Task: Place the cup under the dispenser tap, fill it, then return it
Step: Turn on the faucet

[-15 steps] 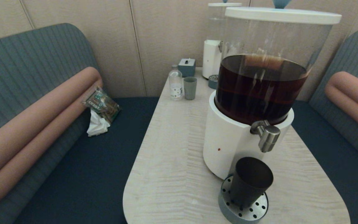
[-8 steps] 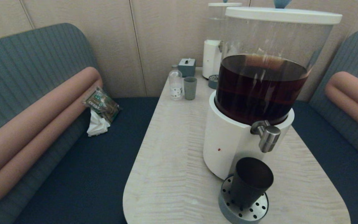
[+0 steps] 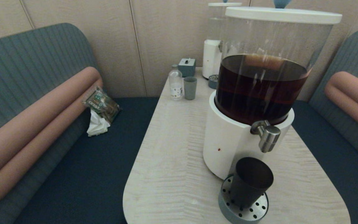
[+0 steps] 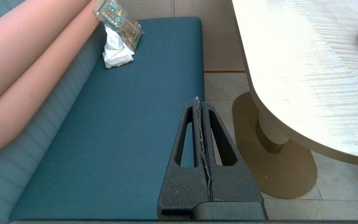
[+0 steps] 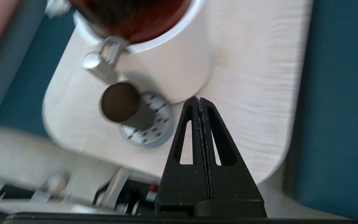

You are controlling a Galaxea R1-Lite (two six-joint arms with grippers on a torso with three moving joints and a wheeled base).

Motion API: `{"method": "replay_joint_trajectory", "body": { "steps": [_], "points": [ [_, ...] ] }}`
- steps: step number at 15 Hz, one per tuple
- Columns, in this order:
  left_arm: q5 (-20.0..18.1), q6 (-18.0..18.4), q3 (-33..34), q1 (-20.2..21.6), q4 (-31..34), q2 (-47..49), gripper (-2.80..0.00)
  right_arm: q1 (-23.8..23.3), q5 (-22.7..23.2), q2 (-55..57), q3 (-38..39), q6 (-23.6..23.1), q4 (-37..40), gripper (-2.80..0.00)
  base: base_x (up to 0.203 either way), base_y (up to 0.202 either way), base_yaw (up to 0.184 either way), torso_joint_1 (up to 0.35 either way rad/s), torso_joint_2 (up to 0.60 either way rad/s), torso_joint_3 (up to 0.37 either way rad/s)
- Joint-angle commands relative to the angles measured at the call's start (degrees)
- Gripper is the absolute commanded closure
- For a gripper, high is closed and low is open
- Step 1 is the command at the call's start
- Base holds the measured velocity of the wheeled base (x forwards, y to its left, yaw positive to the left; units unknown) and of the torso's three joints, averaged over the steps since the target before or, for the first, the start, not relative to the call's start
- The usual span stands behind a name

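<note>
Standing on perforated drip tray point(image 3: 244, 209): cup point(image 3: 251, 181), just below and slightly off dispenser tap point(image 3: 268, 137), ready for filling. Right tool point(image 5: 200, 100) pinched closed, empty, hovering above bench point(image 3: 172, 155), cup ahead. Left tool point(image 4: 200, 101) closed, empty, parked beside bench over seat.
</note>
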State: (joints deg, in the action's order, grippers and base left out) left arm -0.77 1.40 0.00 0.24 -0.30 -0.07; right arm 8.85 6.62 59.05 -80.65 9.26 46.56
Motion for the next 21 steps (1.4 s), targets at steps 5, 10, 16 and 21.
{"method": "replay_joint_trajectory", "body": {
  "steps": [5,10,16,21],
  "points": [
    [-0.02,0.0,0.0,0.02,-0.05,-0.01,0.0,6.82,5.65,10.29,-3.3,1.98,0.02,0.0,0.0,0.0,0.0,0.0,0.0,0.0],
    [-0.02,0.0,0.0,0.02,-0.05,-0.01,0.0,6.79,9.94,17.05,-4.2,2.15,-2.68,0.0,0.0,0.0,0.0,0.0,0.0,0.0],
    [-0.02,0.0,0.0,0.02,-0.05,-0.01,0.0,6.88,13.15,21.23,-4.95,1.82,-4.19,0.0,0.0,0.0,0.0,0.0,0.0,0.0],
    [-0.02,0.0,0.0,0.02,-0.05,-0.01,0.0,7.05,15.28,21.64,-3.98,1.62,-4.28,0.0,0.0,0.0,0.0,0.0,0.0,0.0]
  ]
}}
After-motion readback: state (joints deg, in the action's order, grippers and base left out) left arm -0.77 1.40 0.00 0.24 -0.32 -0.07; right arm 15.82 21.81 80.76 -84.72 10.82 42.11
